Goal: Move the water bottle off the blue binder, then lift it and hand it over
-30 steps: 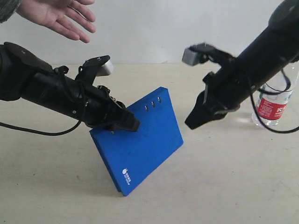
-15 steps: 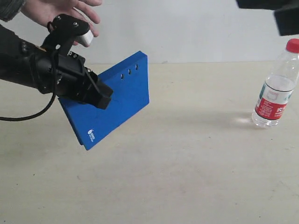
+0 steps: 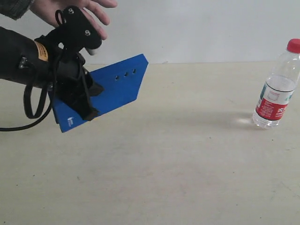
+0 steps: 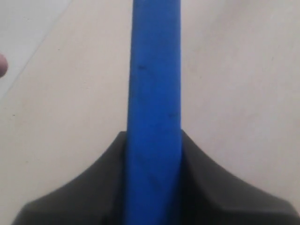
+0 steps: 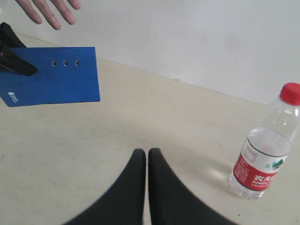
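My left gripper is shut on the blue binder, holding it tilted in the air at the left, just under an open human hand. The left wrist view shows the binder's edge clamped between the jaws. The water bottle, red-capped and upright, stands on the table at the far right, apart from both arms. In the right wrist view my right gripper is shut on nothing, raised above the table, with the bottle off to one side and the binder far off.
The beige table runs to a white wall behind. The right arm is out of the exterior view. A fingertip shows at the edge of the left wrist view.
My left gripper has lifted the binder off the table and carried it up and left toward the hand. The right arm has pulled up and out of the exterior view.
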You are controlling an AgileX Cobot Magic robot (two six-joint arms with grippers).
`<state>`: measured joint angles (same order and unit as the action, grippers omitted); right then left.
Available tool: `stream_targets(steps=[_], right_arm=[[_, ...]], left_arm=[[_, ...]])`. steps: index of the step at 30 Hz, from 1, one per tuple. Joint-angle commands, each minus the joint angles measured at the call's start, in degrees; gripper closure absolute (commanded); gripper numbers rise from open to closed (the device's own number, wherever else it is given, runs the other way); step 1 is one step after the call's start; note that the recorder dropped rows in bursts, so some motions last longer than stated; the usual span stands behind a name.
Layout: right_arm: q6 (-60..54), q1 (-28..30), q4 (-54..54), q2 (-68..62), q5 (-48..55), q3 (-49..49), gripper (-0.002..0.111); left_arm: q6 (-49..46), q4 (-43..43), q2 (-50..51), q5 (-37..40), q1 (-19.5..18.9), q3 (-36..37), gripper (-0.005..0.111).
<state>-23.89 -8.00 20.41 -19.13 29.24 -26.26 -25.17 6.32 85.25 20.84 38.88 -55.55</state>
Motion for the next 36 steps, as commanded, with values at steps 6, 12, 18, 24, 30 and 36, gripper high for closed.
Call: stream_targets(steps=[6,12,18,24,30,36], right_arm=[[2.7,0.1,-2.6,4.7,-0.2,1.6,0.108],[2.7,0.1,-5.1,4.7,-0.4,1.6,0.108],[2.6,0.1,-8.0,4.7,-0.4,1.6,0.108],[2.7,0.1,-9.7,4.7,-0.4,1.6,0.108],[2.8,0.1,-12.7,4.7,1.3,1.6,0.108],[2.8,0.1,-13.6,4.7,5.1,1.6,0.108]], left_arm=[[1.1,20.3,-1.0,10.5,-3.3,-0.1,0.101],[2.8,19.2,-1.4,20.3,-5.8,0.5,0.101],[7.7,15.3,-6.2,18.2,-5.1,4.1,0.101],[7.7,0.2,-13.8,12.7,-5.1,4.9,0.101],[17.3,-12.2,-23.5,3.2,-5.1,7.7,0.101],[25.2,-15.0,-26.7,-6.6,-5.1,14.1,0.101]])
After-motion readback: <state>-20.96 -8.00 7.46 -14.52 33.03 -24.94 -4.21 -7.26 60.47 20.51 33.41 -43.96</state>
